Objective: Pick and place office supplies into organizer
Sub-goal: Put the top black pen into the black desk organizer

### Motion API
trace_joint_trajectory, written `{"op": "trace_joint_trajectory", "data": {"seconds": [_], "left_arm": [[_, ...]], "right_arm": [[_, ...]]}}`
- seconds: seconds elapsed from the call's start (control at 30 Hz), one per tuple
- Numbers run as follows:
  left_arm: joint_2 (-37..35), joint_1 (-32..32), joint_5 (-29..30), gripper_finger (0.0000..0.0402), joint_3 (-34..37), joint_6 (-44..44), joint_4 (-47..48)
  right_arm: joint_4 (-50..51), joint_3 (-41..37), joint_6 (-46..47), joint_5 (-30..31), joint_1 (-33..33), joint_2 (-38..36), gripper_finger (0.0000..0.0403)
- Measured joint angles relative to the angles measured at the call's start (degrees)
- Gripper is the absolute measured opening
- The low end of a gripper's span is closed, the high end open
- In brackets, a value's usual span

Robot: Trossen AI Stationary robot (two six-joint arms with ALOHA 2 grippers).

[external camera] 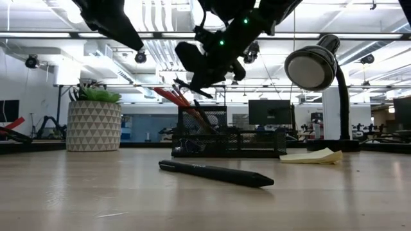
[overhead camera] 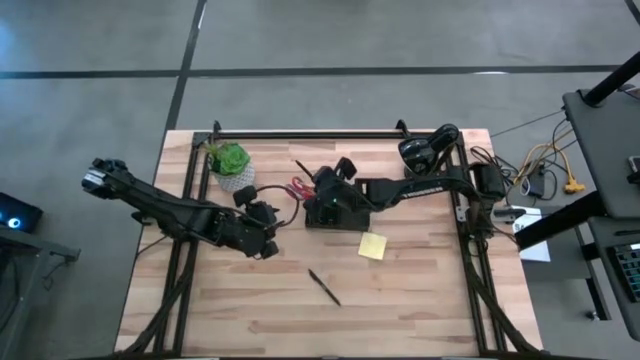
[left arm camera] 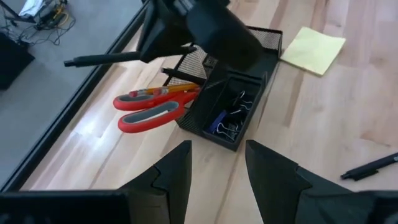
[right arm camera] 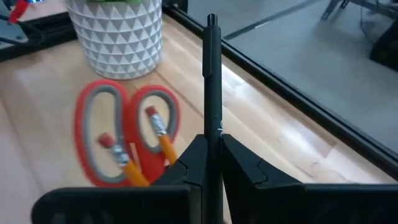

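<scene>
The organizer (overhead camera: 335, 212), a black mesh desk tray, stands mid-table. Red-handled scissors (left arm camera: 154, 109) and orange pencils (right arm camera: 158, 134) stick out of its tall mesh compartment, handles leaning out toward the plant. Dark clips (left arm camera: 231, 115) lie in its low compartment. My right gripper (right arm camera: 211, 140) hovers over the organizer's far-left side, shut on a black pen (right arm camera: 211, 74). My left gripper (left arm camera: 217, 171) hangs open and empty, left of the organizer. Another black pen (overhead camera: 323, 286) lies flat on the table nearer the front. The yellow sticky-note pad (overhead camera: 372, 246) lies right of it. My right gripper pinches the black pen between its two fingers at a point on the shaft (right arm camera: 212, 132) toward one end. The pen lies crosswise to the fingers, sticking out on both sides of them. The pen is lifted clear, above the scissors' handles (right arm camera: 99, 134).
A green plant in a white patterned pot (overhead camera: 232, 165) stands far left of the organizer. A black desk lamp (overhead camera: 430, 150) stands at the far right. Black rails (overhead camera: 320, 133) frame the table's far edge and sides. Bare wood lies along the near edge.
</scene>
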State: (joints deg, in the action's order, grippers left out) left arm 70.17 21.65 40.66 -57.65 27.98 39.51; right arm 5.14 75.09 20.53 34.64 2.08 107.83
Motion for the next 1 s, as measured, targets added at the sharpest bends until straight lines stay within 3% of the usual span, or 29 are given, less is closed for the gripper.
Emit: {"op": "trace_joint_trajectory", "data": {"seconds": [0.17, 0.27, 0.4, 0.73, 1.0], "left_arm": [[0.2, -0.8, -0.4, 0.0134, 0.0, 0.0, 0.0], [-0.8, -3.3, -7.5, 0.0134, -0.3, 0.1, -0.2], [-4.0, -9.5, -17.5, 0.0134, -0.5, 0.5, -2.8], [-16.7, -27.6, -22.7, 0.0134, -0.2, -3.0, -6.1], [-14.2, -41.6, -44.5, 0.0134, -0.1, -6.6, -8.6]], "right_arm": [[0.0, -1.7, -0.2, -2.2, 0.0, 0.0, 0.0022], [-1.1, -3.5, -0.2, -2.4, -0.4, 0.0, 0.0022], [-1.5, -4.9, -1.0, -2.3, -1.2, 0.0, 0.0022], [-5.6, -4.6, -4.4, 2.5, -1.6, -0.1, 0.0022], [-8.5, -4.4, -11.5, 2.7, -1.6, -0.9, 0.0022]]}}
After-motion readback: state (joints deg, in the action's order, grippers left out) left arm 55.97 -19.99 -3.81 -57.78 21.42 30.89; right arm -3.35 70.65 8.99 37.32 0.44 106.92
